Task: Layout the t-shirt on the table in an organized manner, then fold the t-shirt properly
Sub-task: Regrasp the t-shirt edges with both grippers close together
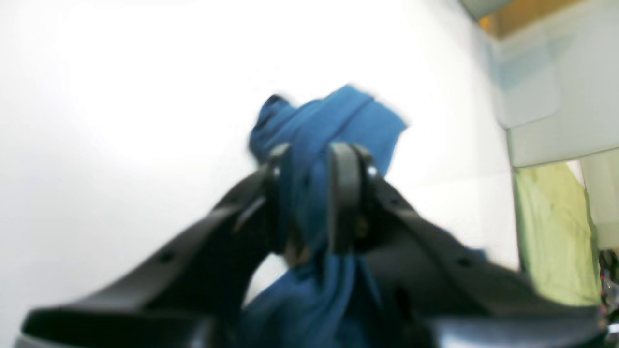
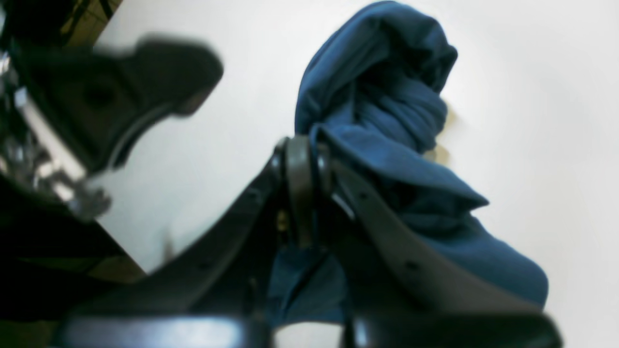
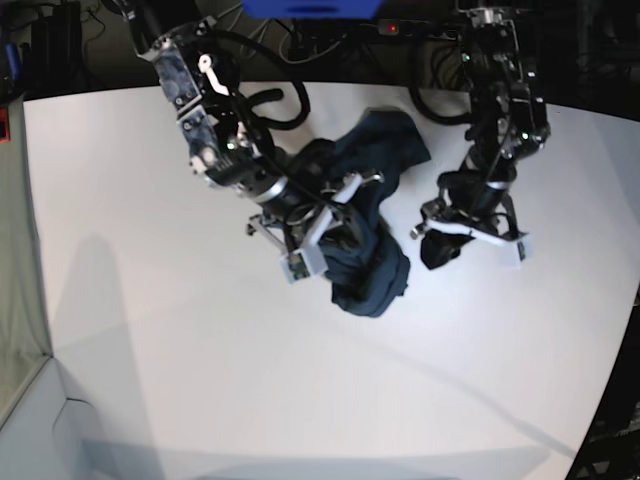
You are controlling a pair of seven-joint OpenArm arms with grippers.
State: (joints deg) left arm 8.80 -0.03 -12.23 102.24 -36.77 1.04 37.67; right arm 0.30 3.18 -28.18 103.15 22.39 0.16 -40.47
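The dark navy t-shirt (image 3: 375, 215) is a crumpled bunch on the white table (image 3: 150, 350), right of centre. My right gripper (image 3: 325, 220) is on the bunch's left side, shut on a fold of the t-shirt (image 2: 377, 96), as the right wrist view (image 2: 307, 150) shows. My left gripper (image 3: 448, 238) is to the right of the bunch, slightly open. In the left wrist view my left gripper (image 1: 314, 159) has nothing between its fingers; the blue t-shirt lies beyond them. The white mark is hidden.
Cables and dark equipment (image 3: 330, 20) line the table's far edge. The table's curved edge (image 3: 610, 380) runs down the right. A green cloth (image 1: 556, 232) and a pale panel (image 1: 556, 87) stand beyond the table. A blurred black arm part (image 2: 145, 72) is near my right gripper.
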